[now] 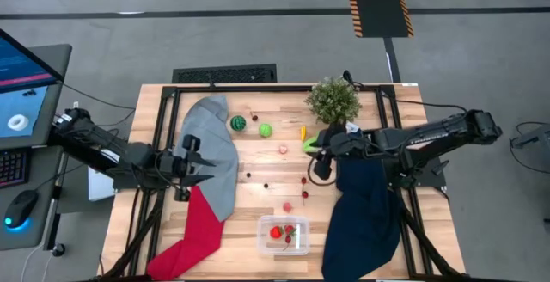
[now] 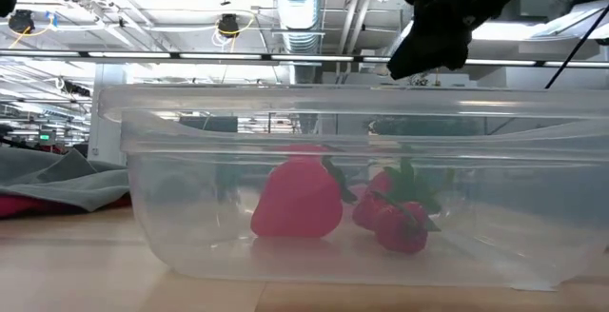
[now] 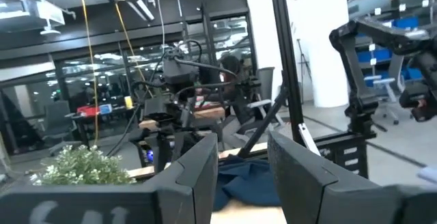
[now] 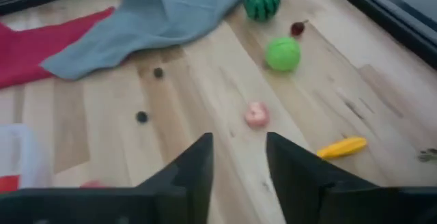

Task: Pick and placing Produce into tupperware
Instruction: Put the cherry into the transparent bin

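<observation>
I hold the right gripper [image 1: 321, 167] above the middle of the desk [image 1: 258, 157], its fingers parted a little and nothing between them. The pink piece [image 4: 257, 114] lies just ahead of the fingertips, but I judge the red cherries toward the front the next pick. To do this well, I centre the gap over the cherries, widen the fingers before descending, and close only once both tips straddle them; the cherries are small and round, and I expect them to roll if one finger lands first.

The tupperware [image 1: 284, 235] sits to the left of the gripper, near the desk's front edge, with a red strawberry [image 2: 297, 201] and smaller red pieces [image 2: 395, 219] already in it.

Farther ahead of the gripper lie the green ball [image 4: 283, 53] and the striped melon [image 4: 262, 1], the melon at the edge of the grey cloth [image 4: 164, 12]. The yellow piece [image 4: 341, 147] lies off to one side. Small dark beads [image 4: 141, 117] lie scattered well apart.

The potted plant [image 1: 333, 100] stands close beside the right arm; I keep the elbow clear of it. A blue cloth [image 1: 361, 213] lies beneath the arm.

The left gripper [image 1: 183, 168] waits over the grey cloth, slightly open and empty.
</observation>
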